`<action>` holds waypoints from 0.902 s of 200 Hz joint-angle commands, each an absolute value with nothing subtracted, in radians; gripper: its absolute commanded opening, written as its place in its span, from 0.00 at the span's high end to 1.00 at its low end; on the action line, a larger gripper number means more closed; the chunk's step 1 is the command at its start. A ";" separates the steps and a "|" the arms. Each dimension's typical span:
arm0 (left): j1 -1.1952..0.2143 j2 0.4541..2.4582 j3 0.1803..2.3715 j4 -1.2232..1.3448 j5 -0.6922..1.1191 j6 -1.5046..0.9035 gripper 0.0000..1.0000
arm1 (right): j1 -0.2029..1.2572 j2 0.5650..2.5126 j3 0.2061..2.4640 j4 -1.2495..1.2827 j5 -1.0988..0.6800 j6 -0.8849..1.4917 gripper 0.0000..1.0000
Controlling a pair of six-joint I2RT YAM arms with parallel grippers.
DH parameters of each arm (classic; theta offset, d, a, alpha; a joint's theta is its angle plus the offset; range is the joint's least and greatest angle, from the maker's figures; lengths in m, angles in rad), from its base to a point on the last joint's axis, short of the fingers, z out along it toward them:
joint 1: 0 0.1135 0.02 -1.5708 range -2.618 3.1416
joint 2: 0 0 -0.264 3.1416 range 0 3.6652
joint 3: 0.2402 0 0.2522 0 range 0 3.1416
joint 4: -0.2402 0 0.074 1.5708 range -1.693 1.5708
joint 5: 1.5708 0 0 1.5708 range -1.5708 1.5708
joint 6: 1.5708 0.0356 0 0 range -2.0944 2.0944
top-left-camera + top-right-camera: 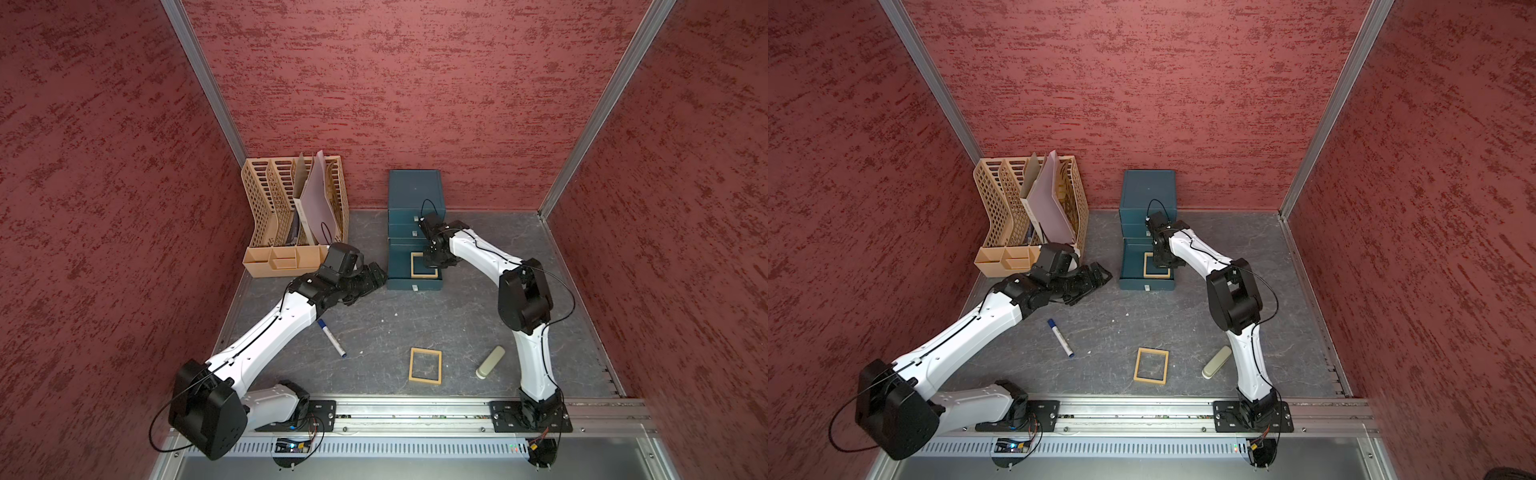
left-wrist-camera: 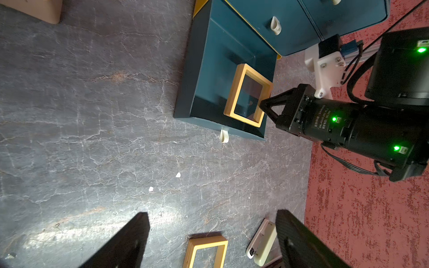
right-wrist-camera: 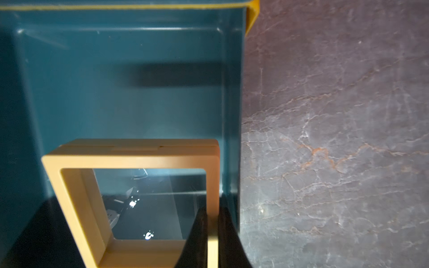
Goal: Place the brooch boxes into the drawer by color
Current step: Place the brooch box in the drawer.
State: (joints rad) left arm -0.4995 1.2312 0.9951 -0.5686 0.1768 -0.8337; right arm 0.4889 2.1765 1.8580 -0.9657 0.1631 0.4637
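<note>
Two tan-yellow brooch boxes show: the loose box [image 1: 426, 351] on the surface [image 1: 415, 320], the held box [image 3: 139, 153] low in the open bottom drawer [image 1: 399, 262], our right gripper [image 3: 212, 234] clamped on its rail beside the drawer wall, where we fear it wedging tilted; left gripper [image 1: 376, 276] gapes empty.

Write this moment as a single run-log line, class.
right end effector: shut on tan brooch box, inside open bottom drawer | left end effector: open, empty | second tan brooch box: on table
</note>
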 commanded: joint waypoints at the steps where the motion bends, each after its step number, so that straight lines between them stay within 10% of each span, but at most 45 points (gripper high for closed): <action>1: -0.503 1.227 1.023 -0.581 0.163 -0.834 0.11 | 0.484 2.198 1.892 -0.959 0.192 0.465 1.00; 180: -0.507 1.229 1.028 -0.579 0.164 -0.834 0.11 | 0.485 2.287 1.956 -0.985 0.126 0.474 1.00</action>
